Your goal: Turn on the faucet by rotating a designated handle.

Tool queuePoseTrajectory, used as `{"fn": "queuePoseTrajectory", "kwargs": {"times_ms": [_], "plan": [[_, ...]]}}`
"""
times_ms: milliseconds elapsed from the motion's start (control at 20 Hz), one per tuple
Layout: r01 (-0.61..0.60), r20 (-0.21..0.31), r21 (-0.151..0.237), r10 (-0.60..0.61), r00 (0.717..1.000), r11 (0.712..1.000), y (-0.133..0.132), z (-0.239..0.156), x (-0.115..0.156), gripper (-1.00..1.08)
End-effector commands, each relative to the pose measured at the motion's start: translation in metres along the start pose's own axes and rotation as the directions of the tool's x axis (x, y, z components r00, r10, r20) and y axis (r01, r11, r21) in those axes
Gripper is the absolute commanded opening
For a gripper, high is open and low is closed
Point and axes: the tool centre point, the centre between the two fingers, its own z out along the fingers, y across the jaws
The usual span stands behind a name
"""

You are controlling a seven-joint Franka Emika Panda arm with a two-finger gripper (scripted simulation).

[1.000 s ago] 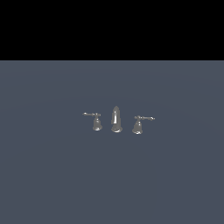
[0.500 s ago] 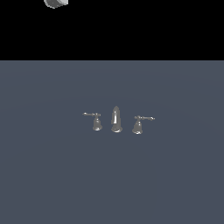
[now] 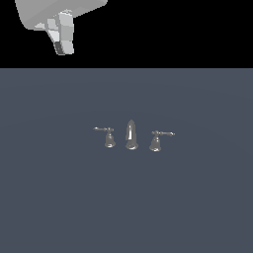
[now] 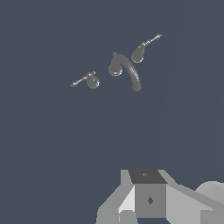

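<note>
We saw the gripper [image 3: 63, 44] high in the exterior view's upper left corner, well apart from the faucet [image 3: 131, 134] and touching nothing. Its fingers [image 3: 65, 32] were bunched together in that view and the wrist view only caught the gripper body [image 4: 148, 199], so we couldn't tell how wide the jaws stood. The faucet sat mid-floor [image 3: 197, 197], three pieces in a row: handle [image 3: 109, 138] on the exterior view's left, spout [image 3: 131, 133] in the centre, twin handle [image 3: 156, 142] on the right. The handle lay well below the gripper and toward the exterior view's right of it. Its bell base stood upright; its lever [image 3: 103, 129] ran roughly level, long axis along the row, tip pointing to the exterior view's left, away from the spout. The twin's lever pointed the opposite way. In the wrist view the spout [image 4: 124, 70] curved away from its base.
</note>
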Motion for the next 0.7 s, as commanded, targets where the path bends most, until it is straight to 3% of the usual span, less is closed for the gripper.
{"fn": "queuePoseTrajectory", "kwargs": {"times_ms": [0,650], "plan": [[-0.053,0.003,0.002,0.053,0.999,0.999,-0.011,0.012,0.004,-1.00],[-0.296,0.018,0.004,0.296,0.955,0.955,-0.058,0.071,0.030,-1.00]]}}
